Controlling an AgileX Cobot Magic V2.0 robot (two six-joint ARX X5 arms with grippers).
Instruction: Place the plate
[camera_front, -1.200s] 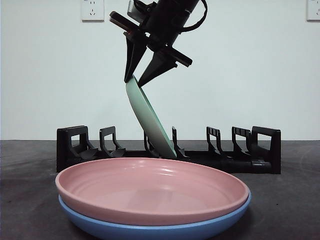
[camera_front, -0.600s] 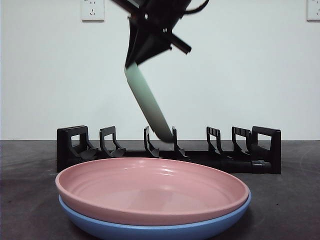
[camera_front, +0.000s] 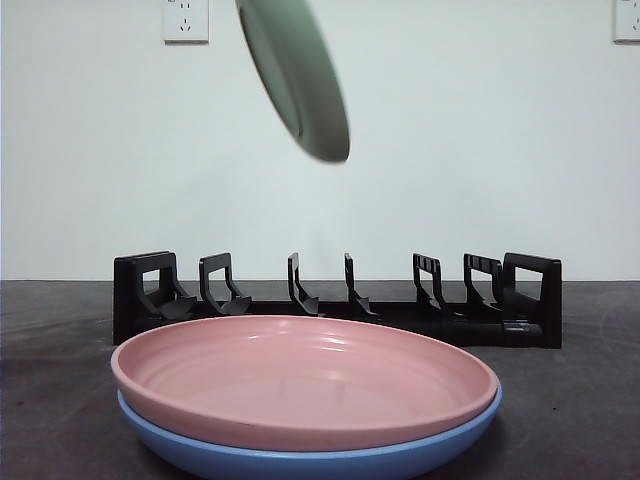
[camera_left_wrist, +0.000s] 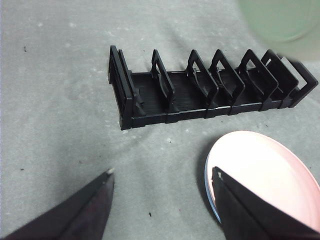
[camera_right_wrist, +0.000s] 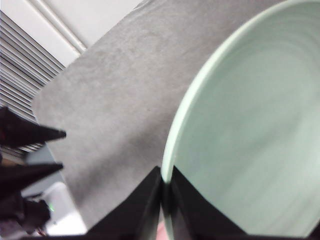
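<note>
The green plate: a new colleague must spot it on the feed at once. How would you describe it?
Start at the black dish rack across the table; look high above its middle slots. There the green plate hangs tilted in the air, its rim pinched by the right gripper. The pink plate and blue plate lie stacked flat in front.

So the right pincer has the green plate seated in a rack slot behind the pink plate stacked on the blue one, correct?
Not seated. The front view shows the green plate held in the air well above the rack, whose slots hold nothing. The right pincer does grip its rim, and the pink plate does sit on the blue plate.
</note>
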